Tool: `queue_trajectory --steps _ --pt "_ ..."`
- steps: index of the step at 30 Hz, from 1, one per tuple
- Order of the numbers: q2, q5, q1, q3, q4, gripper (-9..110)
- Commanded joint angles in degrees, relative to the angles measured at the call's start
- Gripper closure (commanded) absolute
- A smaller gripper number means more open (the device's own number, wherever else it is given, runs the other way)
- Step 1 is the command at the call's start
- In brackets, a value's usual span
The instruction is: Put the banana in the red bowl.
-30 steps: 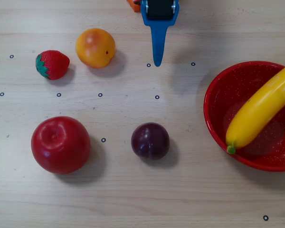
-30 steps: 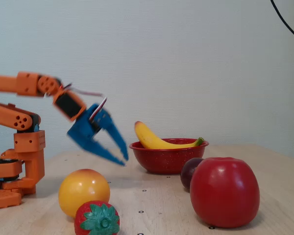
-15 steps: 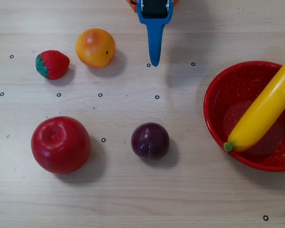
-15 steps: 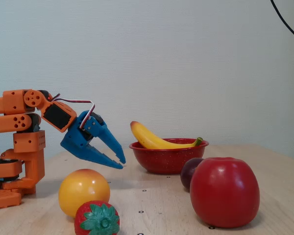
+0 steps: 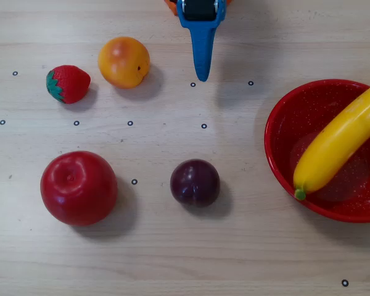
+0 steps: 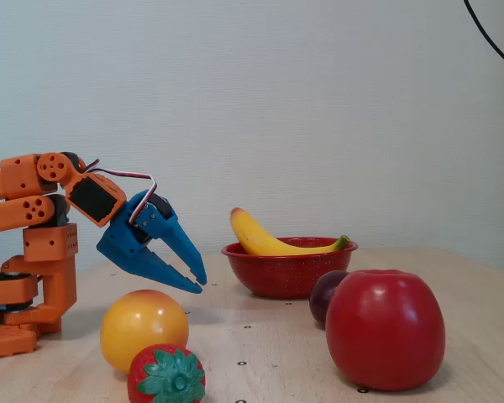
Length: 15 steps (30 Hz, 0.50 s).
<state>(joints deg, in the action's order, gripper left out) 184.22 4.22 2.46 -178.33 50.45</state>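
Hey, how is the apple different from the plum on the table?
The apple is bright red; the plum is dark purple. The apple is clearly bigger than the plum. In the overhead view the apple sits to the left, the plum nearer the red bowl. In the fixed view the apple partly hides the plum. Both are round, glossy, and rest on the bare table, untouched by the gripper.

Strawberry (image 5: 68, 84) beside orange (image 5: 123, 61), red apple (image 5: 79, 187) and plum (image 5: 195, 182) on wooden table (image 5: 172, 253).
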Motion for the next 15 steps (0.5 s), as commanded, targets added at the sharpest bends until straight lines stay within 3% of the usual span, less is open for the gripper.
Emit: queue_trajectory --steps 1,15 --pt "0.88 1.23 -1.14 -0.35 0.00 101" --pt "0.79 0.00 -0.26 -0.35 0.00 101"
